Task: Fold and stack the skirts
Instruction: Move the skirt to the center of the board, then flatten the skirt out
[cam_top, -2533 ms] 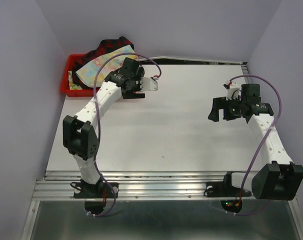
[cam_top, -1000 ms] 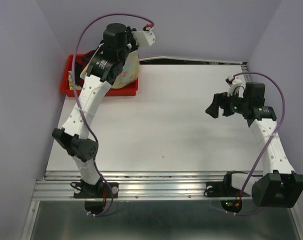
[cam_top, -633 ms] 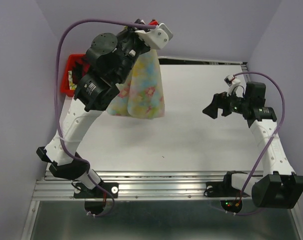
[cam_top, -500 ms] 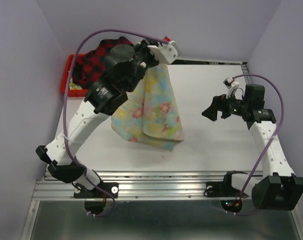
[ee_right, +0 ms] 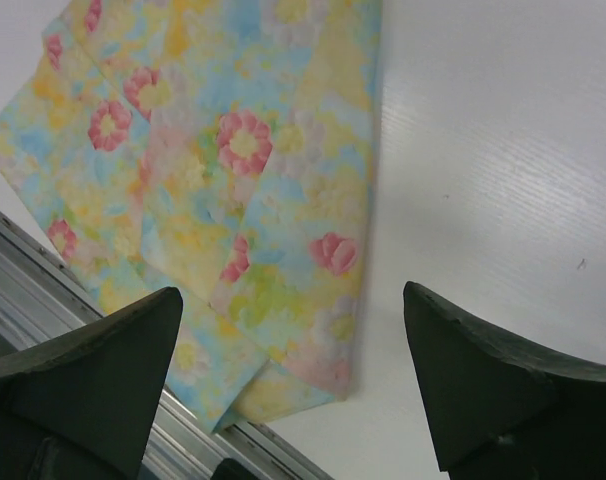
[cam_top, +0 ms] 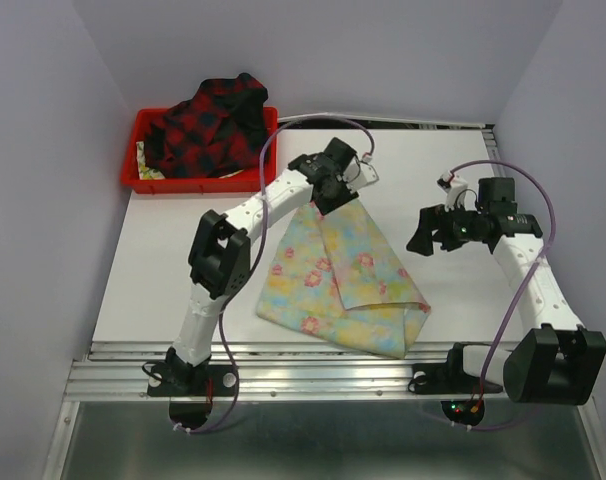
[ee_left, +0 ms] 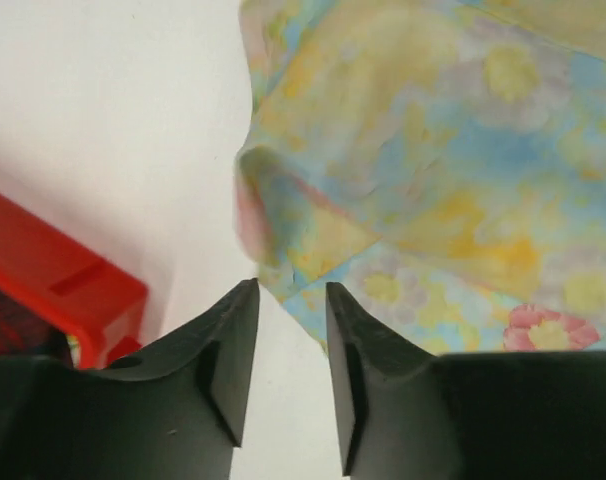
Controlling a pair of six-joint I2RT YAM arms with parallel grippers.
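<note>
Lying loose, the floral skirt (ee_left: 433,170) ends just beyond the narrowly parted left tool (ee_left: 288,290).

The floral skirt (cam_top: 338,280) was pastel yellow and light blue, scattered with pink flowers that had yellow centres. The plaid skirt (cam_top: 208,120) was checked in dark red and black. The tray (cam_top: 198,183) was bright red plastic. The bench (cam_top: 153,270) was plain white, and its rail (cam_top: 313,360) was silver-grey metal. The left arm (cam_top: 268,200) and right arm (cam_top: 538,280) were white with black joints. Each carried a purple cable (cam_top: 318,117). The wall (cam_top: 43,120) was pale lavender.
</note>
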